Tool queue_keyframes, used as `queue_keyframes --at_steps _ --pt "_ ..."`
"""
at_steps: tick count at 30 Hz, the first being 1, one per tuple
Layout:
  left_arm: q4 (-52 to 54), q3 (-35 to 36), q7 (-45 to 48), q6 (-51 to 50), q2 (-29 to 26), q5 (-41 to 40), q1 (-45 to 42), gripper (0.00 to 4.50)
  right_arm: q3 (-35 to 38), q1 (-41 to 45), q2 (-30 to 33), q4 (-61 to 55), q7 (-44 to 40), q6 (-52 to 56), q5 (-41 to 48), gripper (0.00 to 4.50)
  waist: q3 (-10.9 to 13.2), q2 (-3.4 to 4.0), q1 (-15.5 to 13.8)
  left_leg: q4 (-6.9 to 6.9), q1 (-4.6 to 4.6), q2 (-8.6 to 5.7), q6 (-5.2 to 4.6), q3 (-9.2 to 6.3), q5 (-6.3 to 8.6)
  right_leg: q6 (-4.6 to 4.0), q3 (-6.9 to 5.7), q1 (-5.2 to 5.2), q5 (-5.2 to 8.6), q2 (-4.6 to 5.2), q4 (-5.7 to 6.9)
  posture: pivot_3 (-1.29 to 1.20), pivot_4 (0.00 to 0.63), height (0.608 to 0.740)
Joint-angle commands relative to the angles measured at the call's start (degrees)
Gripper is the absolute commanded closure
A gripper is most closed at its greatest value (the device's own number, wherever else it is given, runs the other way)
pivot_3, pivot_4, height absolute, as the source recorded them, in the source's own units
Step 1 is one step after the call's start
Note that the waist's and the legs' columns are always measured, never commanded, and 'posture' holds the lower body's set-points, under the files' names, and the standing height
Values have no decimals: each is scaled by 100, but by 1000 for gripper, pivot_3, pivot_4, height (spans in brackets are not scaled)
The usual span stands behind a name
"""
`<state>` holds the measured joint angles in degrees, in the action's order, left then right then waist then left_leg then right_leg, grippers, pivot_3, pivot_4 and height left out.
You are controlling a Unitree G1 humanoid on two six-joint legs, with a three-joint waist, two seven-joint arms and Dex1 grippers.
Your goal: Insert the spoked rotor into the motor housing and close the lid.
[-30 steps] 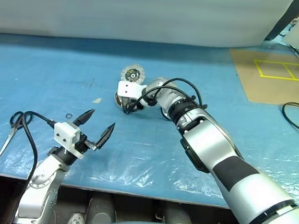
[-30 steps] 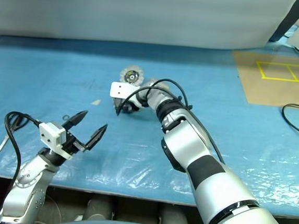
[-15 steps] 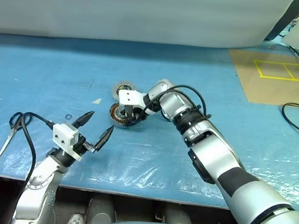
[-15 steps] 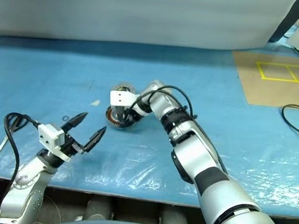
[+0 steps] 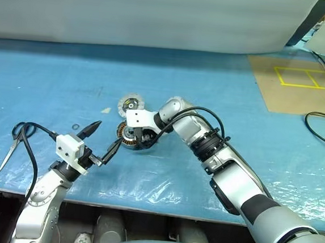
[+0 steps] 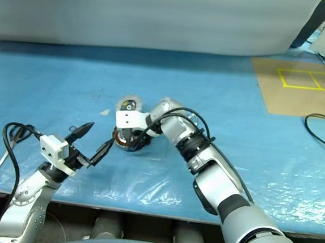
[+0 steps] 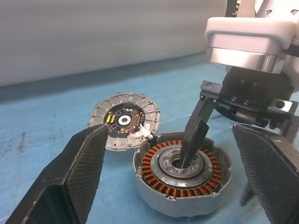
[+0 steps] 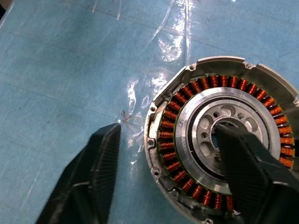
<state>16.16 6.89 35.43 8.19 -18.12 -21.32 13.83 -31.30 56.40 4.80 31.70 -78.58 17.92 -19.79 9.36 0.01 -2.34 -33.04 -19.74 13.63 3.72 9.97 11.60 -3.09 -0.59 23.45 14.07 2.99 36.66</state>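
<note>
The motor housing (image 5: 129, 139) lies open side up on the blue sheet, copper windings ringing a pale metal centre (image 8: 219, 122). My right gripper (image 8: 167, 128) points down over it, open: one finger dips into the centre bore, the other stands outside the rim with a gap. The lid (image 5: 131, 104), a ribbed grey disc with a dark hub facing up, lies flat just behind the housing. My left gripper (image 5: 105, 136) hovers open, just left of the housing, pointing at it and holding nothing. The spoked rotor is out of view.
Scissors (image 5: 12, 142) lie at the left, near the front edge. A small black ring (image 5: 75, 127) and a paper scrap (image 5: 105, 109) rest left of the lid. A brown board with yellow tape (image 5: 297, 82) and a black cable (image 5: 322, 121) lie at the right.
My right gripper has pulled back toward the front edge, and the housing and lid have come nearer with it. Its fingers now stand wider apart. The left gripper has stayed put.
</note>
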Motion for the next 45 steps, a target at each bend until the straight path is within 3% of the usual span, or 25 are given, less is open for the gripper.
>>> queue_keyframes --at_steps 1,10,13,19,26,33,39,45 --pt "50 78 24 50 -47 -71 -28 0 -98 -17 82 20 -172 299 143 34 1 1 0 0 0 0 0 0 0 0 0 0 0 0 0 0 150 740" --pt "-11 315 -174 -46 49 -297 -123 0 266 438 703 -1210 -919 1184 927 34 6 -4 -17 0 -50 -2 1 0 -1 1 -1 49 -1 -1 -1 0 150 740" --pt "-264 495 -450 -33 6 -44 -234 0 535 513 863 -1511 -867 1463 1300 34 5 -5 3 1 -58 3 3 1 -3 2 0 60 -2 -12 2 0 150 740" --pt "-1068 859 -1672 -437 44 588 -956 0 1252 398 886 -1712 26 1739 1803 34 5 -7 -6 0 -56 4 4 1 -3 2 4 60 -2 -16 3 0 150 740" --pt "-1809 1120 -2599 -810 87 939 -1425 0 1999 -476 755 -2314 1383 1491 2279 34 3 -17 -21 -3 -59 -2 23 0 -13 7 7 59 -6 -14 1 0 150 740" --pt "-1933 1074 -2518 -1235 13 868 -1373 0 2164 -1575 839 -3369 2070 1741 2667 34 6 -24 -19 2 -63 -2 27 -4 -11 23 4 63 -15 -14 -1 0 150 740" --pt "-1965 1140 -2396 -1634 25 675 -1360 0 2320 -1809 769 -3765 2501 2061 3100 34 7 -25 -17 1 -57 -6 27 -4 -11 7 9 62 -5 -14 -1 0 150 740" --pt "-2032 1097 -2311 -1723 2 698 -1328 0 2191 -2408 970 -3948 2577 1359 3194 34 6 -27 -30 2 -55 -9 28 -4 -11 8 12 58 -5 -14 -7 0 150 740"
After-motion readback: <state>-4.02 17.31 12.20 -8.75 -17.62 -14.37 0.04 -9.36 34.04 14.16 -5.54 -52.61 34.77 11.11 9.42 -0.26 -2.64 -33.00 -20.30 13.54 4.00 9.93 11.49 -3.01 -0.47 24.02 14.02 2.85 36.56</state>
